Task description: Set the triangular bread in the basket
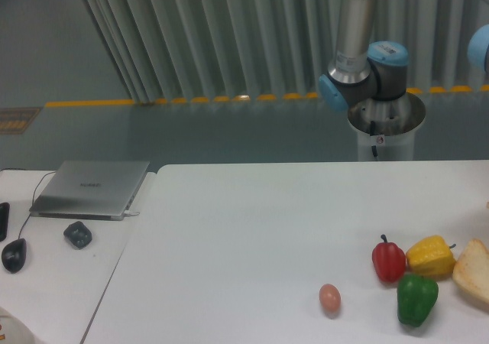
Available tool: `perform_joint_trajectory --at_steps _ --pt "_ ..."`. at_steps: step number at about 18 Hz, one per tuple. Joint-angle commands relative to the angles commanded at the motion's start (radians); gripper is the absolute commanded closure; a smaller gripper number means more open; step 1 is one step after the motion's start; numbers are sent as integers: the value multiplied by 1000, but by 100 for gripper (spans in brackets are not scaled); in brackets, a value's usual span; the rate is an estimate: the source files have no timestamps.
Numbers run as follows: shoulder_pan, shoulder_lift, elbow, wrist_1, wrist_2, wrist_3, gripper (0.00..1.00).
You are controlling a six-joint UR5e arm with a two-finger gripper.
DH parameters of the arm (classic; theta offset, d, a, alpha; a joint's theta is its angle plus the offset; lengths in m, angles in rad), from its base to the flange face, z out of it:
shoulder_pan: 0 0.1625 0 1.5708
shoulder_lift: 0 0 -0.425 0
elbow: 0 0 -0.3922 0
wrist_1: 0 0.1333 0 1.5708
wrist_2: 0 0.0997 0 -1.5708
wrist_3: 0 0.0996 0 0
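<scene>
The triangular bread [474, 272] is a pale tan wedge at the right edge of the white table, partly cut off by the frame, just right of the yellow bell pepper [430, 255]. The basket is out of view. The arm's base and lower joints [365, 76] rise behind the table at the upper right. The gripper itself is out of view.
A red bell pepper [389, 261], a green bell pepper [416, 299] and a small egg [329, 297] lie at the front right of the table [252, 237]. On a side table at the left are a closed laptop [92, 188], a mouse [13, 254] and a small dark object [77, 234].
</scene>
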Motion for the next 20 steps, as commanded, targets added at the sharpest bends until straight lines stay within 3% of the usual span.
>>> perform_joint_trajectory --at_steps 11,20 --pt "6 5 -3 5 -6 0 0" --pt "-31 26 -31 23 8 -64 0"
